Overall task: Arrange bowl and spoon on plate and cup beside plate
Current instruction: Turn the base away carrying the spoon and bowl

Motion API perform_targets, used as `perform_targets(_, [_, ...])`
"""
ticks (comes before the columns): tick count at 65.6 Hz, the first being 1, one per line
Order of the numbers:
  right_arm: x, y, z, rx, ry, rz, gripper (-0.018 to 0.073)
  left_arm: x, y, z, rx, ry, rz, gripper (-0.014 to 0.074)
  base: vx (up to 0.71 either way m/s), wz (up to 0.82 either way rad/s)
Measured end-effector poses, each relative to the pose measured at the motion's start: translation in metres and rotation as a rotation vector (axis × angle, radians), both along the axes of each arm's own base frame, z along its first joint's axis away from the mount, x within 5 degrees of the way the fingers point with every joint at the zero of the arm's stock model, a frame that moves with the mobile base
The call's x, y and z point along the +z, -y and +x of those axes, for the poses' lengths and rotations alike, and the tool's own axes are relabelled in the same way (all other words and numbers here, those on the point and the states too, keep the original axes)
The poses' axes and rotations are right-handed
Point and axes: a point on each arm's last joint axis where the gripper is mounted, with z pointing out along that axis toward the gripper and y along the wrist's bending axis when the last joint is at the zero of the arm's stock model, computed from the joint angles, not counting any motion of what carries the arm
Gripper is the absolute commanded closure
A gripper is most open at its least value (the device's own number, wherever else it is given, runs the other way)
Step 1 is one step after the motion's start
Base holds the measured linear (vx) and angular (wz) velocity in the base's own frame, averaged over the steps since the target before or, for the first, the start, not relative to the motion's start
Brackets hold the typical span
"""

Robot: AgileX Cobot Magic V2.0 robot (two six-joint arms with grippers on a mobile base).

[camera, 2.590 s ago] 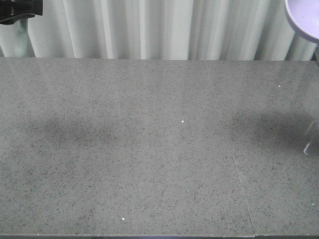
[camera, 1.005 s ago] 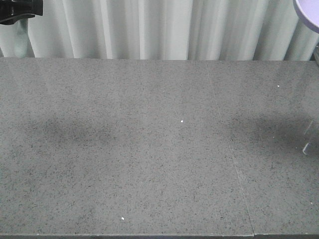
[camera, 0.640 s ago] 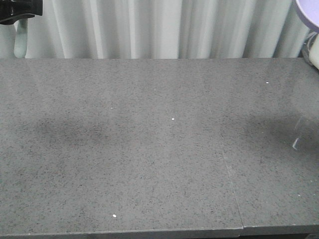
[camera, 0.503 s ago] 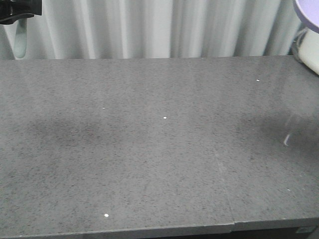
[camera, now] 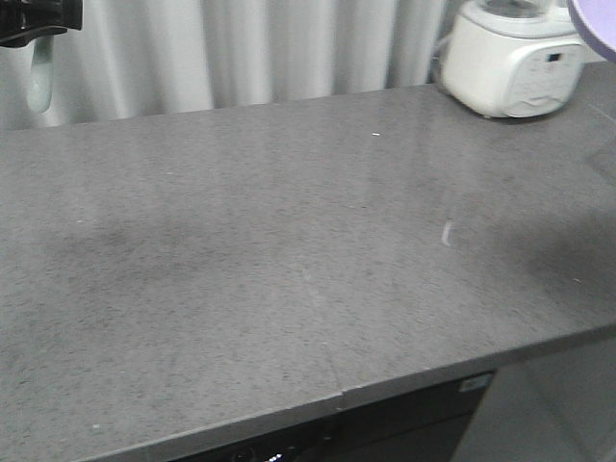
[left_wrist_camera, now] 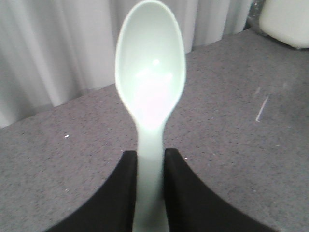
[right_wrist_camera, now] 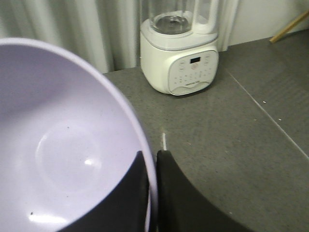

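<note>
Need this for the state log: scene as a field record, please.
left gripper: shut on spoon handle, spoon above counter
right gripper: shut on bowl rim, bowl above counter
counter: grey speckled stone
blender: white, on counter by the curtain
plate, cup: not in view

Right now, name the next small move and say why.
Probably search for the plate: the left gripper is shut on the spoon, the right gripper pinches the bowl by its rim, and no view shows a plate on the countertop.
</note>
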Motion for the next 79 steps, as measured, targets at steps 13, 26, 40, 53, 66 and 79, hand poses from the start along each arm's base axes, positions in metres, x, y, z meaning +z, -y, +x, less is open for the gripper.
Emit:
perform_targets(13, [0.0000,0.0000,0.0000,0.000,0.000,0.000,0.0566,0.0000,0.0000,0.0000,0.000,0.000,0.000,0.0603,-0.04,-0.44])
perform_targets(26, [0.0000,0.0001,0.0000,0.000,0.000,-0.001,0.0566,0.0000,0.0000,0.0000,0.000,0.000,0.000,0.0603,-0.04,-0.38])
perform_targets(40, [0.0000,0.0001,0.0000,0.000,0.000,-0.001,0.0566,0.0000,0.0000,0.0000,0.000,0.000,0.000,0.0603,-0.03,-0.34])
perform_targets(53, [0.0000,0.0001,0.0000,0.000,0.000,-0.001,0.0566,0.0000,0.0000,0.0000,0.000,0.000,0.000,0.0603,-0.03,-0.37])
perform_targets(66, [-0.0001,0.0001,0.0000,0.000,-0.001,-0.001,0.0566,0.0000,0.0000,0.0000,0.000,0.000,0.000,0.0603,-0.03,-0.40])
perform_targets(79, [-0.0001,0.0001,0.0000,0.000,-0.001,-0.001,0.0566,0.0000,0.0000,0.0000,0.000,0.000,0.000,0.0603,-0.04,-0.45])
